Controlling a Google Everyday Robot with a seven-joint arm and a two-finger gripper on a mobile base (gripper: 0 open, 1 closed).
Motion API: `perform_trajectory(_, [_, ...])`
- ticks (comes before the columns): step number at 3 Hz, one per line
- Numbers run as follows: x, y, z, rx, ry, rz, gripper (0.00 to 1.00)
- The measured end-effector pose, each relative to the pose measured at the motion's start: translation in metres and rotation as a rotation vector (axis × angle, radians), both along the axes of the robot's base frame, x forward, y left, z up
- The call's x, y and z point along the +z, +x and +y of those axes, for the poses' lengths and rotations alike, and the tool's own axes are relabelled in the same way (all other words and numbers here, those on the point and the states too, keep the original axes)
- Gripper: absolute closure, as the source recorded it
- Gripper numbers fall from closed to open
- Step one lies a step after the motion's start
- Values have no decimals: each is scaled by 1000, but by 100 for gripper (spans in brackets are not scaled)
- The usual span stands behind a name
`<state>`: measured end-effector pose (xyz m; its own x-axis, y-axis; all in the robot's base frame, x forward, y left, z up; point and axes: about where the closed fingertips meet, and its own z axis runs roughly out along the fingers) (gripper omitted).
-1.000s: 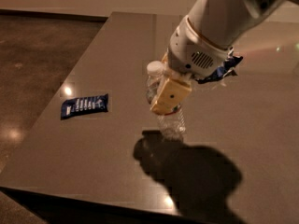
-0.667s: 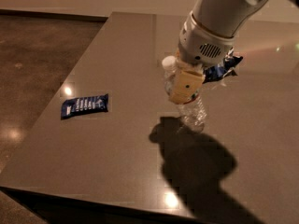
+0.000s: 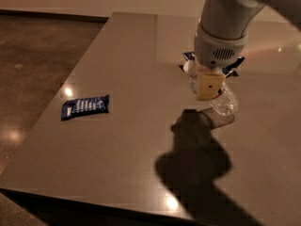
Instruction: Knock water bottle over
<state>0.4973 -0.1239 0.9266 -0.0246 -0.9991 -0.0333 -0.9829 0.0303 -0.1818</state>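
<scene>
The water bottle point(image 3: 221, 105) is a small clear ribbed plastic bottle with a white cap point(image 3: 189, 67). It leans steeply, cap toward the upper left, base toward the lower right near the table top. My gripper point(image 3: 209, 86) hangs from the white arm right over the bottle's upper part, its tan finger pad against it. The bottle's neck is partly hidden behind the gripper.
A blue snack wrapper point(image 3: 85, 107) lies flat at the left of the grey table point(image 3: 131, 149). Another blue wrapper point(image 3: 233, 66) shows behind the arm. The table's left edge drops to a brown floor point(image 3: 33, 55). The arm's shadow falls on the table front.
The gripper has moved right and back, carrying the bottle with it. The bottle has gone from near upright to steeply tilted, its base swinging to the lower right.
</scene>
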Motion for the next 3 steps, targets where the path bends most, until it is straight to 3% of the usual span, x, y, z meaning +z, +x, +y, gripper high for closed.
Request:
perform_trajectory(2, [-19, -7, -17, 36, -153, -8, 49])
perform_trajectory(3, [-32, -15, -16, 75, -187, 10, 27])
